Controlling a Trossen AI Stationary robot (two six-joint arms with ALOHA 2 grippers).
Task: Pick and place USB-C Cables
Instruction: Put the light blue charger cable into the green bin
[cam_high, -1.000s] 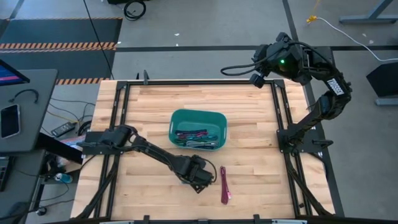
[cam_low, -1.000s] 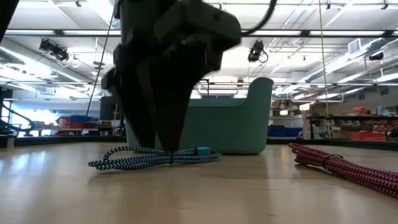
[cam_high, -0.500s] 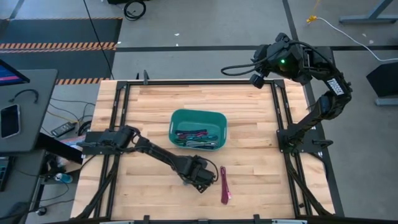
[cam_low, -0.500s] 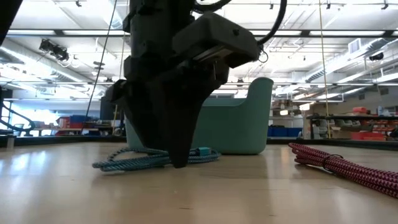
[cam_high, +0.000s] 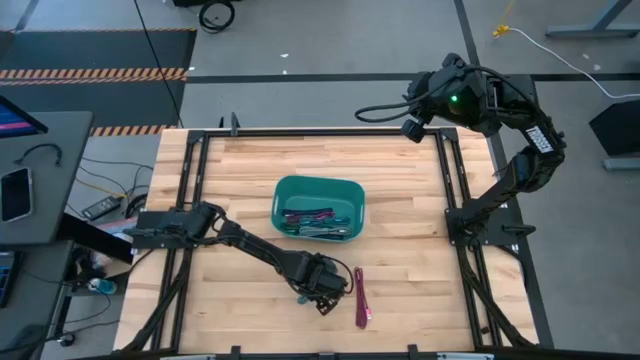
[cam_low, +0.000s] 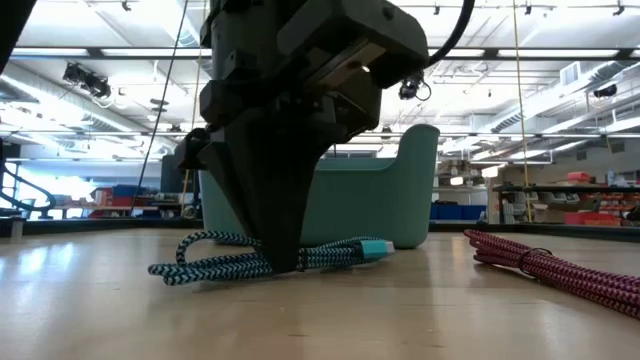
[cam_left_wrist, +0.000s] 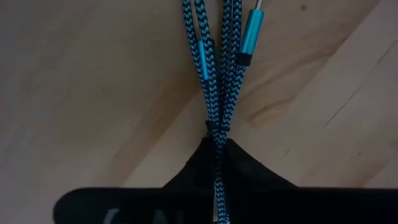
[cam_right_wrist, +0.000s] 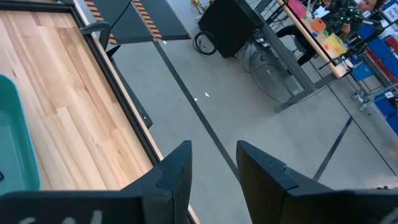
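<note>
Looking straight down from the high view, the left gripper (cam_high: 322, 287) sits low on the wooden table (cam_high: 230, 190), on the near side of the teal bin (cam_high: 318, 208), with its dark body covering whatever lies under it. Just beside it, on the side toward the right arm, a magenta cable (cam_high: 361, 297) lies stretched on the boards, apart from the fingers. The bin, farther out from the gripper, holds a heap of other cables (cam_high: 315, 222) in mixed colours. The right gripper (cam_high: 413, 126) hangs beyond the far right corner of the table, over the floor, well away from the work.

At table height in the low view, the left gripper (cam_low: 285, 262) stands point-down on the wood, its fingers drawn together on the middle of a cyan braided cable (cam_low: 215, 266); loops of the bundle spread to one side of the fingertips and its cyan plug (cam_low: 374, 247) sticks out on the other. The bin (cam_low: 400, 205) stands behind the gripper, and the magenta cable (cam_low: 545, 265) lies off to the side.

In the left wrist view, the fingers (cam_left_wrist: 239, 171) are pinched shut on the cyan cable (cam_left_wrist: 214, 74) at its tied waist, strands and plug (cam_left_wrist: 250, 35) running straight ahead.

In the right wrist view, the right gripper (cam_right_wrist: 213, 163) holds nothing, its fingers (cam_right_wrist: 177, 171) set partly apart over grey floor, a bin edge (cam_right_wrist: 15, 134) at the side
</note>
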